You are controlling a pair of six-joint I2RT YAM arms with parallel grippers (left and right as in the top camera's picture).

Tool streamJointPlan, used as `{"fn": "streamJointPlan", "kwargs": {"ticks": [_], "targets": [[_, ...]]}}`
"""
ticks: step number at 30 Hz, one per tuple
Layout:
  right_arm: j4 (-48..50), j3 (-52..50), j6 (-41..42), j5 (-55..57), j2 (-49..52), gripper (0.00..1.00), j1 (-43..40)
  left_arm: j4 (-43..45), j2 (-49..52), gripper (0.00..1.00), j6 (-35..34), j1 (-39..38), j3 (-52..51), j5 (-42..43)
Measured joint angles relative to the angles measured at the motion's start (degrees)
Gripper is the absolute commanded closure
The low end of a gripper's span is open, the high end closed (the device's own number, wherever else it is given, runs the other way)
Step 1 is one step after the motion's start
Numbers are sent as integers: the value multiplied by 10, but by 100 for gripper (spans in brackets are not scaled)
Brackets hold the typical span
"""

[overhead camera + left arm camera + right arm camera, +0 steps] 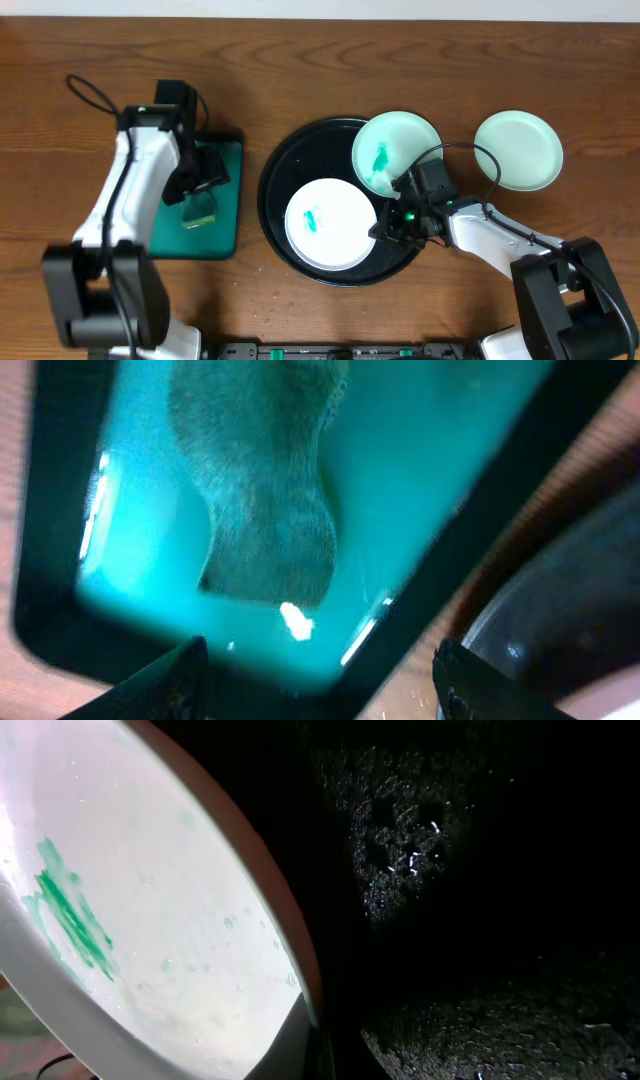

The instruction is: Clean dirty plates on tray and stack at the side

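Note:
The black round tray (283, 160) holds a white plate (335, 235) with a green smear. A mint plate (400, 145) with a green smear rests over the tray's far right rim. A second mint plate (518, 150) lies on the table to the right and looks clean. My right gripper (385, 225) is at the white plate's right rim. In the right wrist view a finger (320, 1040) lies over the rim of the white plate (160, 920), closed on it. My left gripper (200, 190) is open above the grey sponge (260, 490).
A green rectangular tray (228, 215) lies left of the black tray and holds the sponge (200, 210). It fills the left wrist view (430, 450), where the black tray's rim (580, 610) shows at the right. The table is brown wood.

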Motion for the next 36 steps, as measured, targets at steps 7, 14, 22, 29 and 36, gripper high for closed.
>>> {"fn": "streamJointPlan", "kwargs": {"ticks": [7, 14, 22, 29, 36], "targets": [[1, 0, -25, -1, 0, 99, 0, 31, 48, 38, -1, 19, 0, -30], [2, 0, -39, -2, 1, 99, 0, 59, 49, 50, 19, 82, -1, -27], [2, 0, -42, -2, 1, 99, 0, 113, 49, 49, 61, 100, -47, 26], [2, 0, -42, -3, 1, 99, 0, 186, 49, 49, 73, 100, -116, 57], [4, 0, -42, -10, 3, 99, 0, 230, 49, 93, 73, 100, -140, 77]]}}
